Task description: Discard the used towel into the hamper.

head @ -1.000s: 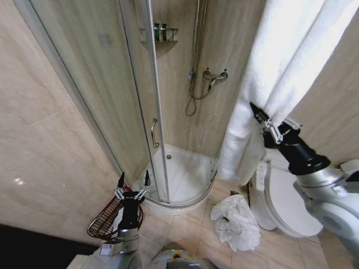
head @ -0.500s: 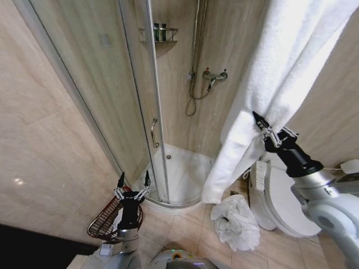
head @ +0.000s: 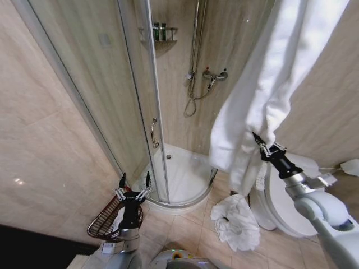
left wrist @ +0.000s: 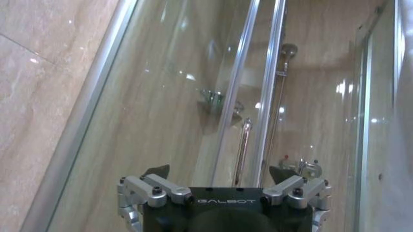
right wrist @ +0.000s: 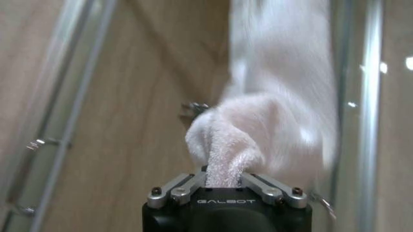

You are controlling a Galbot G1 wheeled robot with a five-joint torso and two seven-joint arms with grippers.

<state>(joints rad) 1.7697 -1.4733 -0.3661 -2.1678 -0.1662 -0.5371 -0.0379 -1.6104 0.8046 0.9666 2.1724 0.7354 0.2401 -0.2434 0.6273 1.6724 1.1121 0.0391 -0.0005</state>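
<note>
Head view: right gripper (head: 263, 147) reaches up, pinching the hanging towel (head: 263, 84) — its top cut off; left gripper (head: 134, 186) upright, jaws wide, above the hamper (head: 104, 219).

The right tool (right wrist: 223, 186) is clamped on a bunched fold of the white towel (right wrist: 277, 96), which hangs ahead of it before a beige tiled wall (right wrist: 142, 121) and a metal rail (right wrist: 371, 111).
</note>
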